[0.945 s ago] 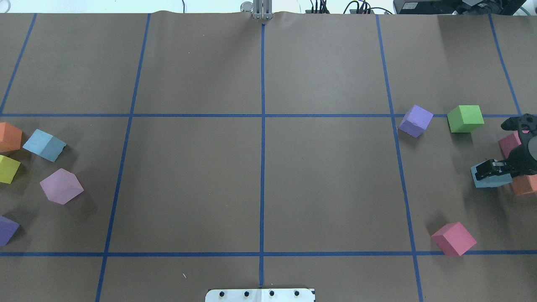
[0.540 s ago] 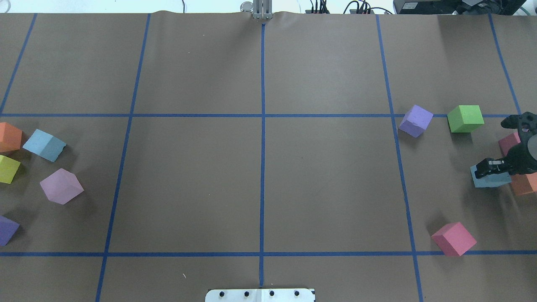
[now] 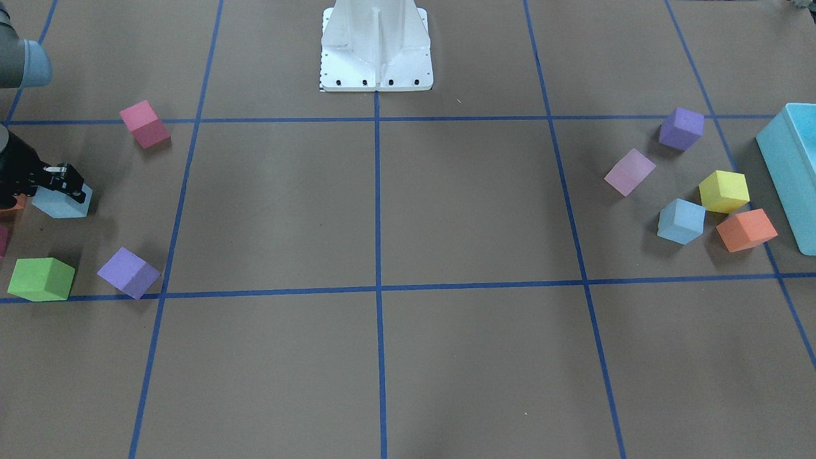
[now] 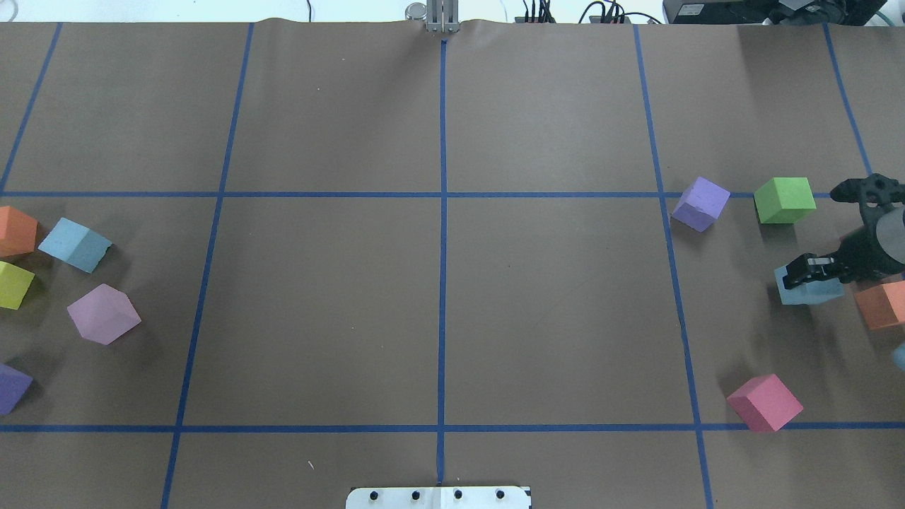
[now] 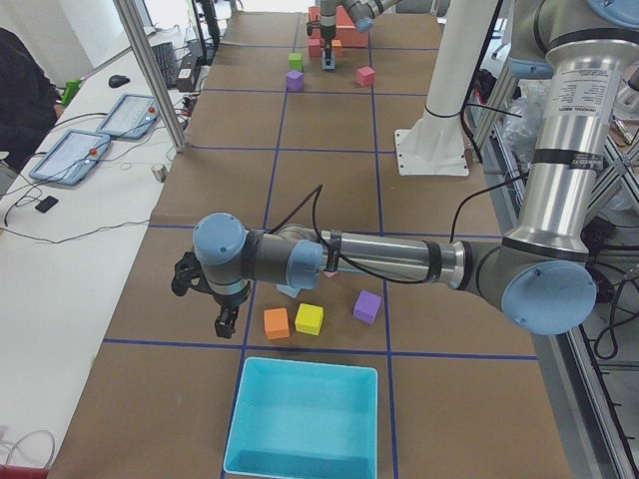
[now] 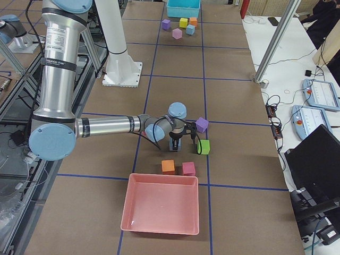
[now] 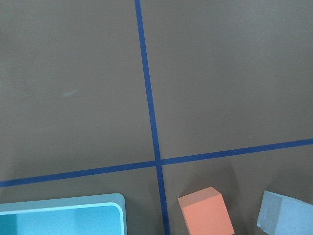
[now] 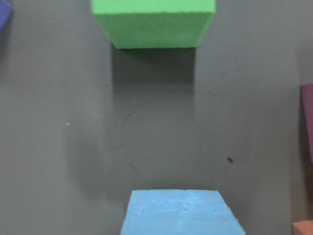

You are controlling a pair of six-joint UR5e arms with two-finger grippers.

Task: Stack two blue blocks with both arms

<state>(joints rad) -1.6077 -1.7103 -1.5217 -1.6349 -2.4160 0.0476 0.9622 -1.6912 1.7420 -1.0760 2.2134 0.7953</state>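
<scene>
Gripping one blue block (image 4: 813, 291), our right gripper (image 4: 799, 274) has its fingers clamped on that cube at the table's right end, near the green cube (image 4: 783, 199) and the orange cube (image 4: 880, 304). Our left gripper (image 5: 226, 324) hangs over the table's left end near the turquoise tray (image 5: 300, 419), and we cannot tell whether it is parted or clenched. The other blue block (image 4: 74, 244) rests on the table at that left end, near the yellow cube (image 4: 14, 284)

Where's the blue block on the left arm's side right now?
Overhead view, far left: the left-side blue block lies between the orange cube and the pink cube, close to the yellow cube.
</scene>
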